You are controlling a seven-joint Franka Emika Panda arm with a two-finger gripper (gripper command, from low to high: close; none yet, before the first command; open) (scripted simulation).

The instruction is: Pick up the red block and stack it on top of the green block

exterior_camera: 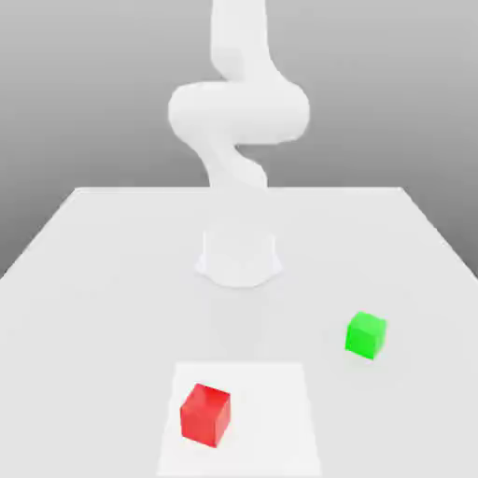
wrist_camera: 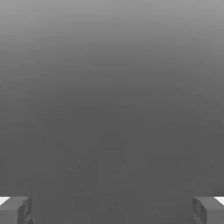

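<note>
Nothing stacked: red block (exterior_camera: 205, 415) on the white patch (exterior_camera: 266, 415), green block (exterior_camera: 366, 336) on the desk (exterior_camera: 112, 308). My fingers (wrist_camera: 112, 211) are apart, empty. Pick and stack both left.

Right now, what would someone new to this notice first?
Probably the glossy red cube, sitting on a white square patch nearest the viewer. Next comes the bright green cube, farther back toward the exterior view's right, off the patch. Behind them, a big white arm rises out of the picture's top.
</note>
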